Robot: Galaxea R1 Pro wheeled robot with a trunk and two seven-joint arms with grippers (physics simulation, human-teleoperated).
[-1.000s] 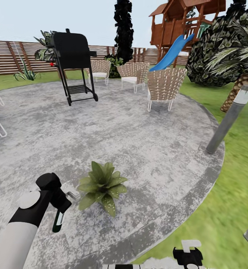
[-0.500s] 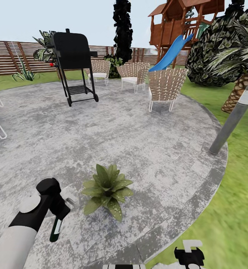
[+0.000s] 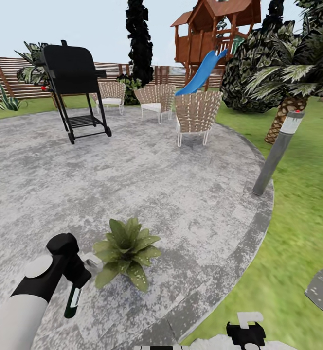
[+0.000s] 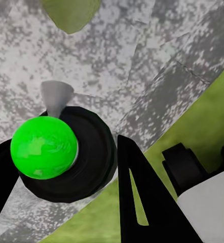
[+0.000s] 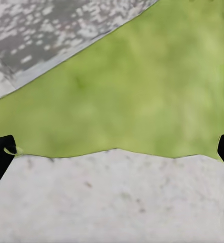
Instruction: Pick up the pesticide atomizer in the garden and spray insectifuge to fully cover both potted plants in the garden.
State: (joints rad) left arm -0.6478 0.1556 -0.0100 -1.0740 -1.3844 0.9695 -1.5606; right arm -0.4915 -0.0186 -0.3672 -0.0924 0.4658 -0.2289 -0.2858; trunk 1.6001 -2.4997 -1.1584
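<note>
1. Nearest, at seven o'clock in the head view, the left tool (image 3: 78,281) is closed around the atomizer (image 3: 73,301), which hangs upright over the patio (image 3: 181,194).
2. The right tool (image 3: 245,330), at five o'clock, looks spread and empty above lawn (image 5: 142,101).
3. The potted plant (image 3: 125,250) sits just beside the bottle; the whole view has swung right since a second ago, so the camera moved, not the plant.
4. Farther off stand a lamp post (image 3: 277,153), chairs (image 3: 196,114) and a grill (image 3: 73,73). Spraying likely comes next.

No legible text, label or number on anything in view.
</note>
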